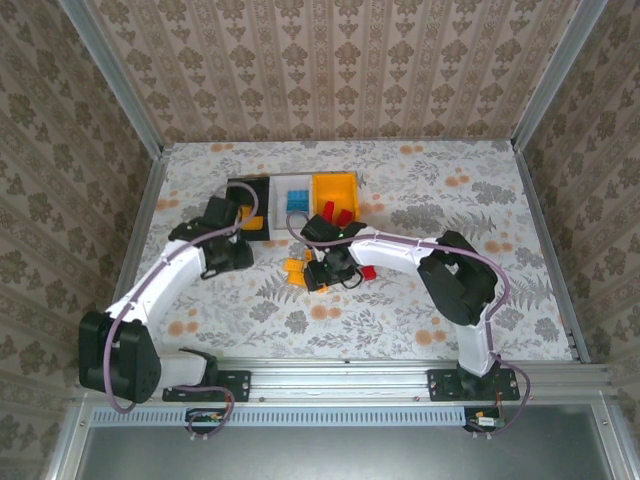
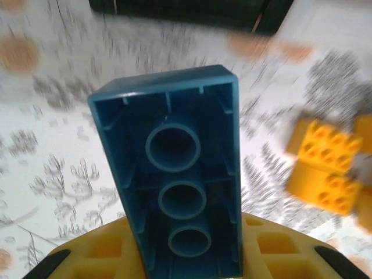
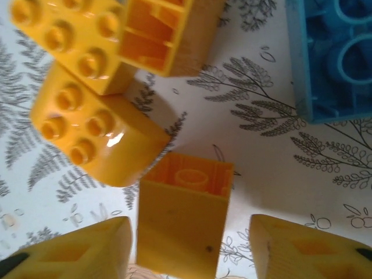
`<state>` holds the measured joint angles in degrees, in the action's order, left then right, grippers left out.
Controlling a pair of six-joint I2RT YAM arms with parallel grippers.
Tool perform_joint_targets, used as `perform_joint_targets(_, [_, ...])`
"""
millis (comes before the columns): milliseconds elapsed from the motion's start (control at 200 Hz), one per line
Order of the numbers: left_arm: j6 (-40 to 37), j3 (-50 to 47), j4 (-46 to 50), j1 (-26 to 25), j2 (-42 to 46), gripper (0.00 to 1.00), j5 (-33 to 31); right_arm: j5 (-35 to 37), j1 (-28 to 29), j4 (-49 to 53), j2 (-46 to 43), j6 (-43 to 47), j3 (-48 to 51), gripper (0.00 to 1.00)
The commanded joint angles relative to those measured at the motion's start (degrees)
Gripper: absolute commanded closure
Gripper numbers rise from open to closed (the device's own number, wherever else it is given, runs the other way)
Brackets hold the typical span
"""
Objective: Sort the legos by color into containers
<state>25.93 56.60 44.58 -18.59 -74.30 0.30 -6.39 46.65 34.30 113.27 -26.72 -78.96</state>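
My left gripper [image 1: 230,252] is shut on a blue lego [image 2: 180,174], whose hollow underside faces the left wrist camera. It hangs over the table just short of the black bin [image 1: 250,205] [image 2: 192,14]. My right gripper [image 1: 322,272] is open, its yellow fingers [image 3: 75,250] standing either side of an orange lego [image 3: 183,221] with gaps on both sides. More orange legos [image 3: 87,128] [image 1: 295,270] lie just beyond it, and the blue lego [image 3: 331,58] in my left gripper shows at the right of the right wrist view. The white bin [image 1: 297,197] holds blue legos. Red ones lie in the orange-yellow bin [image 1: 335,187].
A red lego [image 1: 367,272] lies on the table right of my right gripper. The three bins stand side by side at the middle back of the floral tablecloth. Patterned walls close in the table on three sides. Orange legos [image 2: 325,168] lie right of the left gripper.
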Motion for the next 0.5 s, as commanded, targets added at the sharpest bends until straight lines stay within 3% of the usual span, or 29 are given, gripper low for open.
perform_joint_targets(0, [-4.4, 7.9, 3.0, 0.4, -4.5, 0.71, 1.2, 3.0, 0.1, 2.5, 1.5, 0.1, -1.0, 0.51])
perform_joint_targets(125, [-5.6, 16.4, 2.6, 0.2, -10.8, 0.71, 3.1, 3.9, 0.1, 2.4, 0.8, -0.7, 0.1, 0.59])
perform_joint_targets(495, [-9.4, 38.1, 2.8, -3.5, -34.7, 0.71, 4.9, 4.8, 0.1, -0.8, -14.3, -4.0, 13.6, 0.65])
